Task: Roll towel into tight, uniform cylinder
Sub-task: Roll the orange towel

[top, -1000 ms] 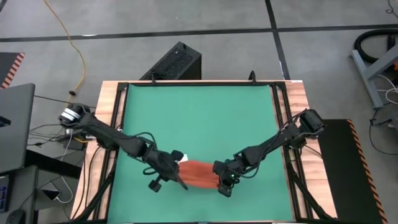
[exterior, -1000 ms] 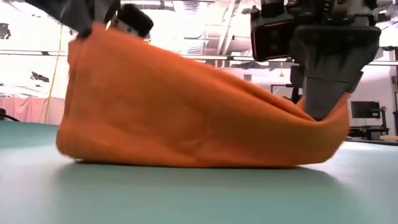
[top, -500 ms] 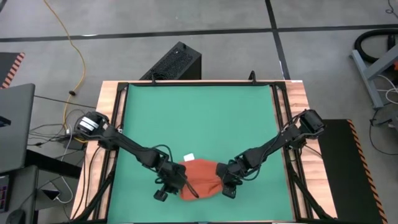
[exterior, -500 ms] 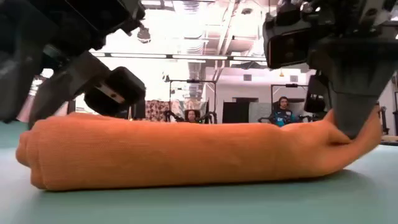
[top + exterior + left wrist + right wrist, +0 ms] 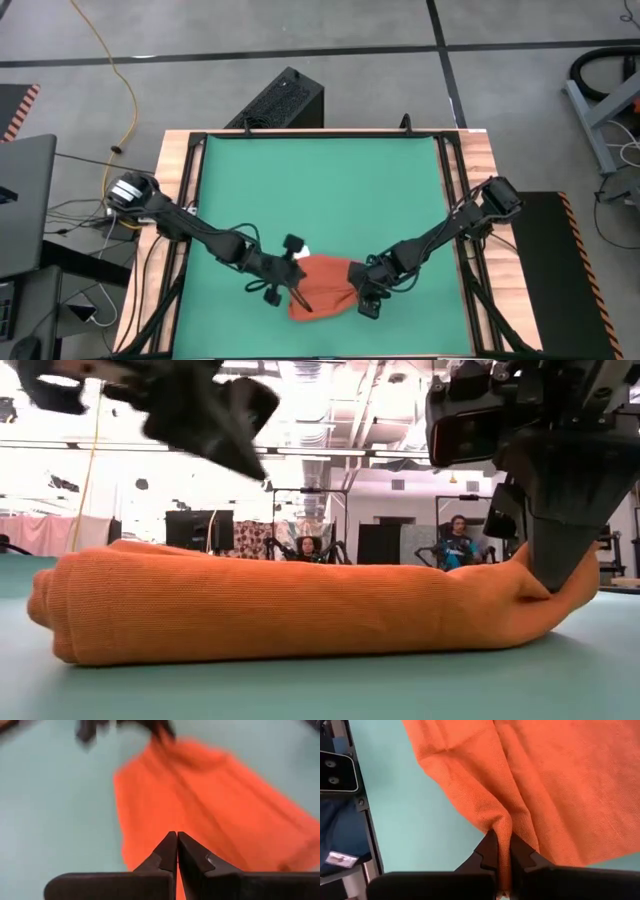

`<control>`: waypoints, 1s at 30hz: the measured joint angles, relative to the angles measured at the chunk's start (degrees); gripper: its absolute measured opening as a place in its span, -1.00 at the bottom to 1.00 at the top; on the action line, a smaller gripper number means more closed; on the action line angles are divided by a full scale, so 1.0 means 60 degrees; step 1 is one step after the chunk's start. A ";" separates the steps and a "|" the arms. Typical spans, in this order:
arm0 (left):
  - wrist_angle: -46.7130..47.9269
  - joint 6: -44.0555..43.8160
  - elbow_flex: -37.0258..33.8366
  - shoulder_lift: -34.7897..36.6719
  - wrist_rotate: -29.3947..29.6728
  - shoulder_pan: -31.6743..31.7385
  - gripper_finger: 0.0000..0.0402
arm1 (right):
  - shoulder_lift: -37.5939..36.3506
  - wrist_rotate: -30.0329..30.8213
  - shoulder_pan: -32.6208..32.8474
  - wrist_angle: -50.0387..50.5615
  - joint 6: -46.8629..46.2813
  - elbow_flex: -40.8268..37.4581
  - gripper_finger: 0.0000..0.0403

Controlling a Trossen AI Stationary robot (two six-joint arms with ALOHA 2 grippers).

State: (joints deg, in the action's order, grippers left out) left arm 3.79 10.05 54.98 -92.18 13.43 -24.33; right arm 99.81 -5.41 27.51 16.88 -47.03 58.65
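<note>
The orange-red towel (image 5: 325, 285) lies folded in a low, long bundle on the green mat (image 5: 320, 190), near the table's near edge. In the low view the towel (image 5: 300, 605) rests on its underside. A small white tag (image 5: 303, 251) shows at its far left edge. My left gripper (image 5: 177, 836) is shut and empty. It hangs above the towel's left end (image 5: 235, 455) and clear of it. My right gripper (image 5: 553, 580) is shut on the towel's right end. My right gripper pinches a raised fold (image 5: 502, 832) at the towel's right end between its two fingers. The fingers (image 5: 555, 550) come from above and point down. The pinched end (image 5: 575, 585) is drawn up a little, while the rest of the towel lies on the mat.
The mat's dark frame and the wooden table border (image 5: 480, 160) run along both sides. A black box (image 5: 285, 100) stands on the floor beyond the far edge. People sit in the room behind the table (image 5: 455, 540). Bare mat (image 5: 320, 180) lies on the far side of the towel.
My left gripper has brought the towel's raised left end down onto the mat, then come off it and gone up. The towel has dropped from a tall hanging sheet into a low folded bundle. My right gripper has kept its hold on the right end.
</note>
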 joint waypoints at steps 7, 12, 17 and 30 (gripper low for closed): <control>-0.2210 0.1259 0.0000 -0.1184 -0.2181 0.1215 -1.00 | 0.0000 0.0584 0.0176 0.0095 0.0131 0.0004 -0.88; -0.3669 0.1855 -0.0007 -0.2179 -0.2168 0.1494 -1.00 | 0.0000 0.0765 0.0182 0.0121 0.0417 0.0004 -0.88; -0.4471 0.2114 -0.0007 -0.2967 -0.2271 0.1796 -1.00 | -0.0004 0.0921 0.0180 0.0149 0.0592 0.0007 -0.88; -0.3146 0.1890 0.0012 -0.3509 -0.3175 0.2119 -1.00 | -0.0006 0.3796 0.0559 0.0085 0.2390 0.0011 -0.88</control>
State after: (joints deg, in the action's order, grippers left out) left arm -15.09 21.39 55.05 -113.23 -5.62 -11.62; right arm 99.77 17.37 30.86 17.39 -32.69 58.72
